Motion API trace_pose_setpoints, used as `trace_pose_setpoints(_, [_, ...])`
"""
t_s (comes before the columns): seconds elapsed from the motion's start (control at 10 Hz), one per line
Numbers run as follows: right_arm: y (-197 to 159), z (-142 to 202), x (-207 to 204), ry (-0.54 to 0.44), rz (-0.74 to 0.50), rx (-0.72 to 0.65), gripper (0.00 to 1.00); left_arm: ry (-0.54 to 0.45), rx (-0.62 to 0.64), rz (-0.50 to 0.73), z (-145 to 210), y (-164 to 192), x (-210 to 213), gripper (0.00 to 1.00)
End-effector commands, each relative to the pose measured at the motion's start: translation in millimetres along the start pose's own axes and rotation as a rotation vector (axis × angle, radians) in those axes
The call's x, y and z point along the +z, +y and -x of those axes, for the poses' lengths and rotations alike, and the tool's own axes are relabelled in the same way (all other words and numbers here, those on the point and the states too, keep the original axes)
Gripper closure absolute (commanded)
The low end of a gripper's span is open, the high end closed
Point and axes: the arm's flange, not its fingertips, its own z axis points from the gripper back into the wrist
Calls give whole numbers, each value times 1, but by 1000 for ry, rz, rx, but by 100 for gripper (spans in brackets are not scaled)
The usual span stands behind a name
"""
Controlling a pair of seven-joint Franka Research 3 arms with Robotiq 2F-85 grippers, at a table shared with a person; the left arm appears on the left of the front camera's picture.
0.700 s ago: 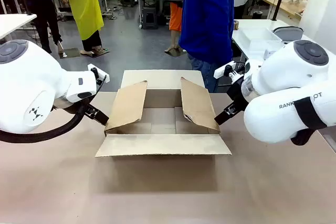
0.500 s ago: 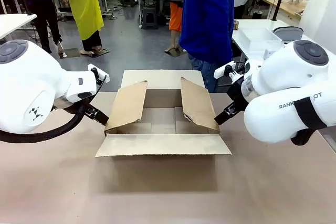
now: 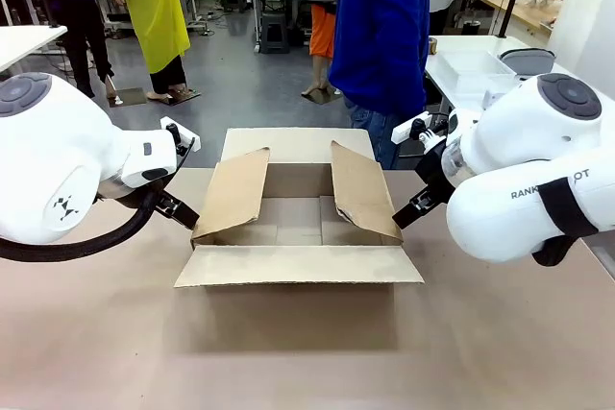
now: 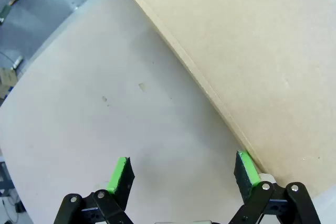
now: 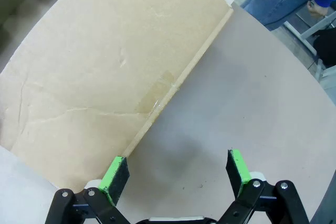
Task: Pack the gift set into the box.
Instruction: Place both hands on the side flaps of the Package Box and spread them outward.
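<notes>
The box (image 3: 298, 223) stands open in the middle of the table, its two side flaps leaning up and inward, its near and far flaps lying flat; its inside looks empty. The gift set is out of view. My left gripper (image 3: 179, 208) sits low beside the left flap and is open over bare table (image 4: 183, 169), with the flap (image 4: 262, 51) right by one pad. My right gripper (image 3: 410, 209) is low at the right flap, open (image 5: 176, 170), with one pad at the edge of the flap (image 5: 105, 66). Neither holds anything.
A person in a blue coat (image 3: 380, 26) stands at the far side behind the box. A white table with a clear container (image 3: 476, 69) is at the right, another white table (image 3: 24, 40) at the left. Bare tabletop (image 3: 288, 352) lies in front of the box.
</notes>
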Motion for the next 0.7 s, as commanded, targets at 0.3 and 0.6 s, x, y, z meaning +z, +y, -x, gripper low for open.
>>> trace_pose_setpoints(0.3, [0, 0, 0, 0, 0, 0, 0, -1, -1, 0, 0, 0, 0, 0])
trace_pose_setpoints(0.6, [0, 0, 0, 0, 0, 0, 0, -1, -1, 0, 0, 0, 0, 0])
